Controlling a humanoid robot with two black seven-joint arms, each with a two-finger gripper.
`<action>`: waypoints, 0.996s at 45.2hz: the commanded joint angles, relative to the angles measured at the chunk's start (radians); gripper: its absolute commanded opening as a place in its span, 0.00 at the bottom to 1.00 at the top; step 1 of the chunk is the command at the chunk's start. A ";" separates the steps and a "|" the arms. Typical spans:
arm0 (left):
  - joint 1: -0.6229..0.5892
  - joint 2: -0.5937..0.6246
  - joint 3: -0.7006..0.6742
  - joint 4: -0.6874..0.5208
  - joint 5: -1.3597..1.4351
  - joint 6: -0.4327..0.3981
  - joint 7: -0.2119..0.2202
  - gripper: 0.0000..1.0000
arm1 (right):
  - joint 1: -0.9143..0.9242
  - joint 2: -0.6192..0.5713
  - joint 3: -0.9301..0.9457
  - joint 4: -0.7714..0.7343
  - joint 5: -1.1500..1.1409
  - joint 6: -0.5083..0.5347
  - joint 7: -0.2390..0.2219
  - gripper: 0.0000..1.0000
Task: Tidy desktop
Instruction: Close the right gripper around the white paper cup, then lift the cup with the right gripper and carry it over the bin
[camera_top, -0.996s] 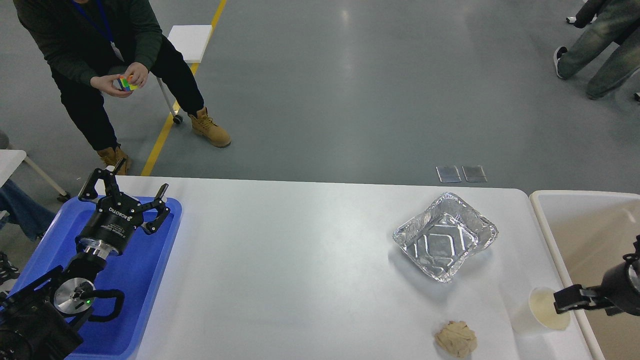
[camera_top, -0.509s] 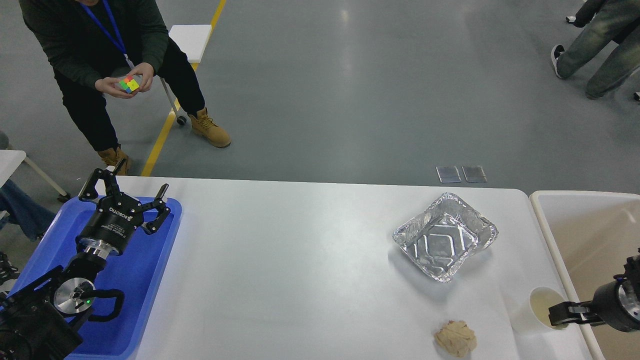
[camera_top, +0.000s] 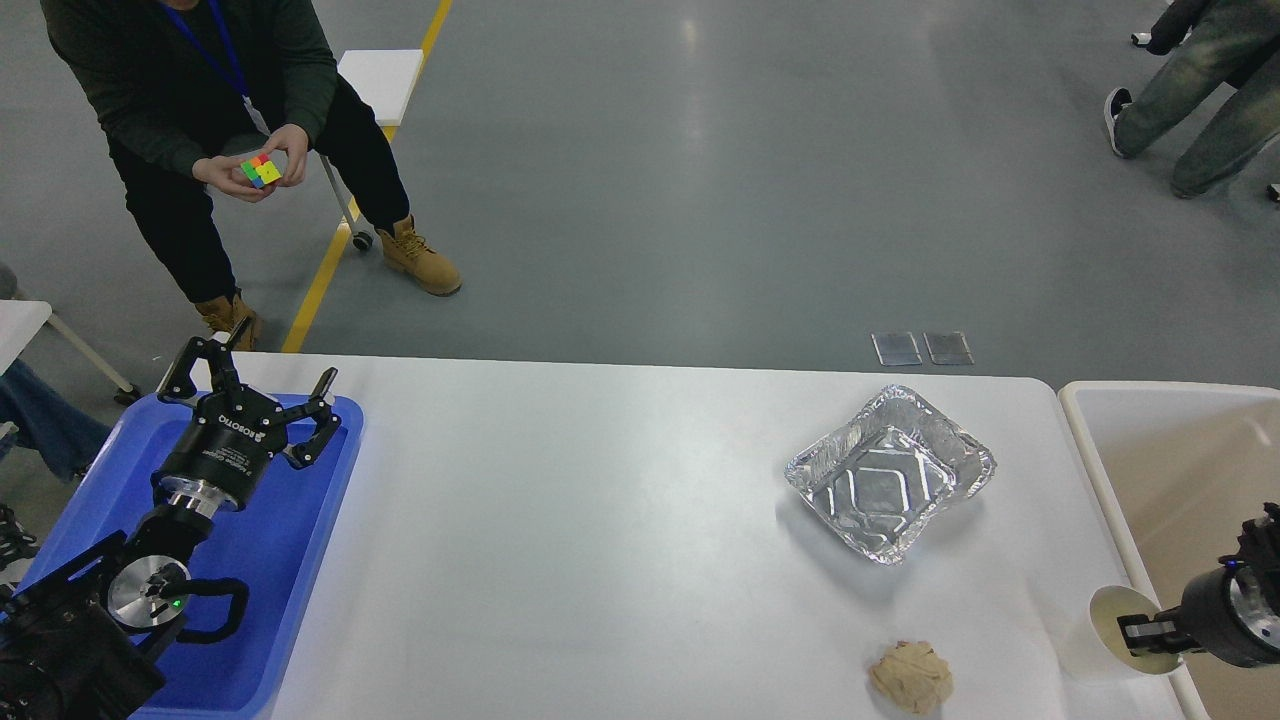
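Desktop (camera_top: 620, 540) — right hand (camera_top: 1135, 634) (gripping cup (camera_top: 1120, 625)) over its edge.

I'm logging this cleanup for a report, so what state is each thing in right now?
Left gripper: open, empty, over the blue tray.
Right gripper: shut on the cup's rim.
Cup: held, tilted, at the desktop's right edge.
Foil tray: upright, empty, dented.
Paper wad: crumpled, lying on the desktop.
Bin: open; nothing seen inside.
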 joint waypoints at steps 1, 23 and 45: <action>0.000 0.000 0.000 0.000 0.000 0.000 0.000 0.99 | 0.085 -0.023 -0.015 0.011 -0.004 0.016 0.025 0.00; -0.002 0.000 0.000 0.000 0.000 0.000 0.000 0.99 | 0.634 -0.036 -0.120 0.231 -0.003 0.257 0.099 0.00; 0.000 0.000 0.000 0.000 0.000 0.000 0.000 0.99 | 0.890 0.016 -0.166 0.254 0.011 0.476 0.101 0.00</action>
